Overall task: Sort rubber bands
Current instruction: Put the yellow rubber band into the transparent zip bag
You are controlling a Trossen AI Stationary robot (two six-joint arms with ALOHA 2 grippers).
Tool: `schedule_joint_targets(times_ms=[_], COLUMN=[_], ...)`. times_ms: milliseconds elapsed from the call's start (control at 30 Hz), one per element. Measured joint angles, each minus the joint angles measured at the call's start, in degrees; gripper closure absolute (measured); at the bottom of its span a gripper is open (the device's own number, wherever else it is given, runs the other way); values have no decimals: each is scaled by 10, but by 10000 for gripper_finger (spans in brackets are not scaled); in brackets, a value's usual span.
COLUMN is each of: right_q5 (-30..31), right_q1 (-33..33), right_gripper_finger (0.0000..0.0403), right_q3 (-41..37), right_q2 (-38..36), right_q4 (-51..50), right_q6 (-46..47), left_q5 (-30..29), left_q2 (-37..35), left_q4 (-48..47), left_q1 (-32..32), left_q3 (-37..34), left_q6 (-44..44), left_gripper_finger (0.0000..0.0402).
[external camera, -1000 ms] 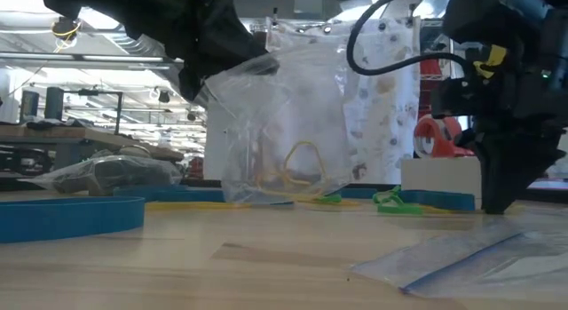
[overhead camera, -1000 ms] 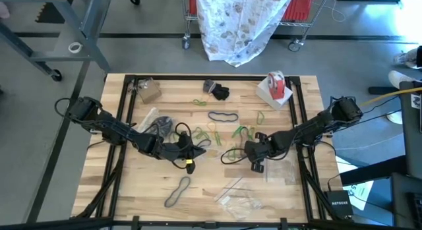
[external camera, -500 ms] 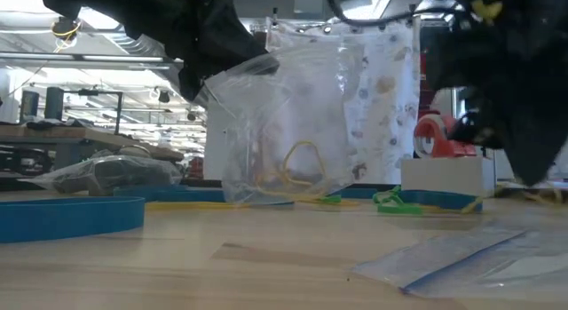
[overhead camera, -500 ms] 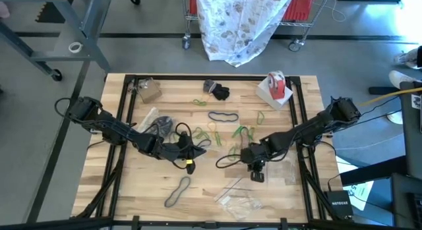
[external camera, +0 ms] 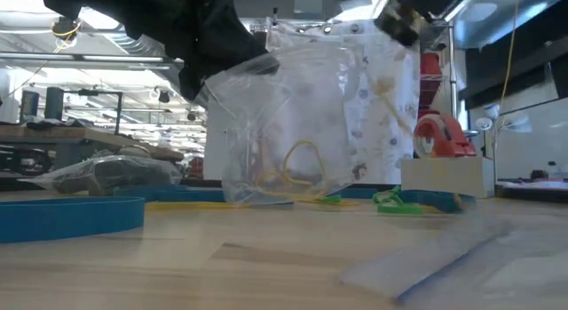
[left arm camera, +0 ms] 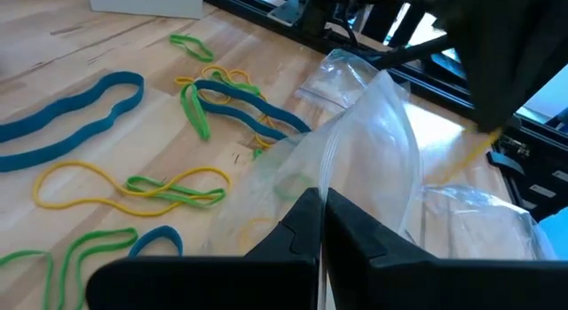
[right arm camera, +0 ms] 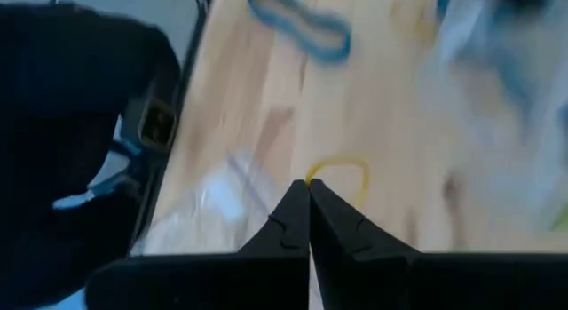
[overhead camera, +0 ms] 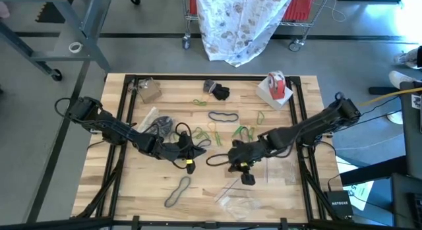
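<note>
On the left, the left pincer [left arm camera: 321, 223] is clenching the rim of a clear bag [left arm camera: 373, 141], holding it up off the worktop [overhead camera: 132, 184] so its mouth is standing open; a tan rubber band [external camera: 297, 163] is already lying inside. Loose rubber bands [overhead camera: 224, 131] in teal, green and tan are spreading across the middle of the worktop, with one dark band [overhead camera: 177, 192] lying apart toward the near edge.

Further right, the right pincer [right arm camera: 308, 199] is pinching shut on a yellow band [right arm camera: 342, 172], hanging near the bag. So the step in hand looks like carrying one band to its bag. The next move is calling for lining the band over the open mouth and letting go without nudging the limp plastic shut.

The low view is showing the band inside the bag, which the high view is hiding under the arm. The right wrist view is showing the pinched yellow band. A red-and-white tape roll [overhead camera: 275, 84] is sitting at the far right.
</note>
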Motion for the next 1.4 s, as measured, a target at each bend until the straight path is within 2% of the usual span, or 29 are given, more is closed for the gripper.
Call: schedule_joint_targets(times_ms=[267,367,500,700,1200,1400], right_q5=[81,123,148,149,138,170], right_q1=[0,-2,-19,-51,-52,-52], right_gripper_finger=[403,403,403,403,403,403], right_q3=[98,120,132,132,131,131], right_q2=[-1,-1,-2,1,27,38], right_q4=[16,45,88,85,17,-26], right_q6=[-119,-171,-223,-227,-191,-190], left_q5=[0,0,0,0,-2,-2], left_q2=[0,0,0,0,0,0], left_q4=[0,0,0,0,-1,0], left_q1=[0,0,0,0,5,5], left_q3=[0,0,0,0,0,0], left_q6=[6,5,5,4,-18,-12], left_gripper_finger=[401,401,401,401,401,401])
